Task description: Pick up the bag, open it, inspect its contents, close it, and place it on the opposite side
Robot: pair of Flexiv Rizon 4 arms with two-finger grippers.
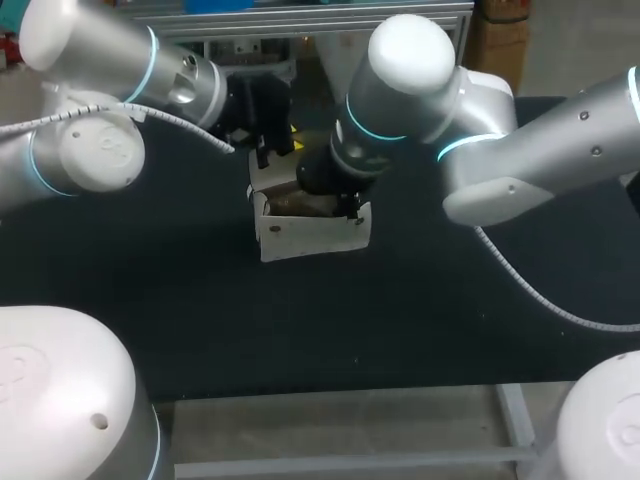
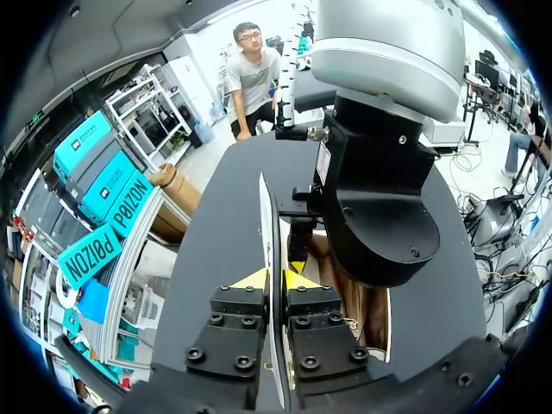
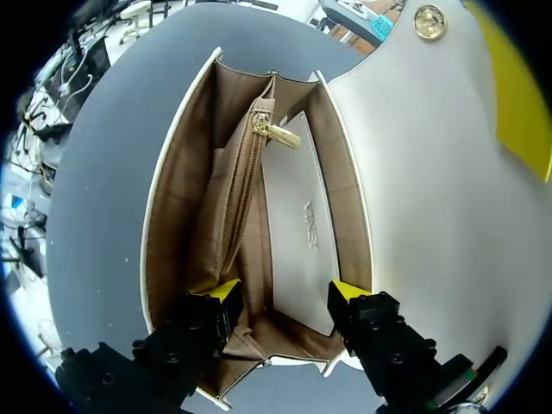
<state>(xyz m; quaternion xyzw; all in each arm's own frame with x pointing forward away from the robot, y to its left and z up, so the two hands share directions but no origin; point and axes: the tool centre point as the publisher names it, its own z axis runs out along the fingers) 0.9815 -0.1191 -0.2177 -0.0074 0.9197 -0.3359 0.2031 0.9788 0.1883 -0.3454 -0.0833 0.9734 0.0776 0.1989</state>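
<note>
Standing near the table's [image 1: 150,300] centre, the white bag [image 1: 310,228] looks light, stiff-walled and slippery, best gripped by its flap [image 3: 431,172] at 11 o'clock, where the left gripper [image 2: 276,280] is clamped, while the right gripper [image 3: 287,291] hangs with jaws apart over its open mouth.

1. The left gripper [image 2: 274,280] clamps the white flap [image 2: 268,216] edge-on between its yellow tips.
2. At one o'clock from it, my right arm [image 2: 379,172] dips into the bag [image 2: 355,302], whose lining is brown.
3. The black table [image 2: 216,250] spreads from nine to twelve o'clock.
</note>
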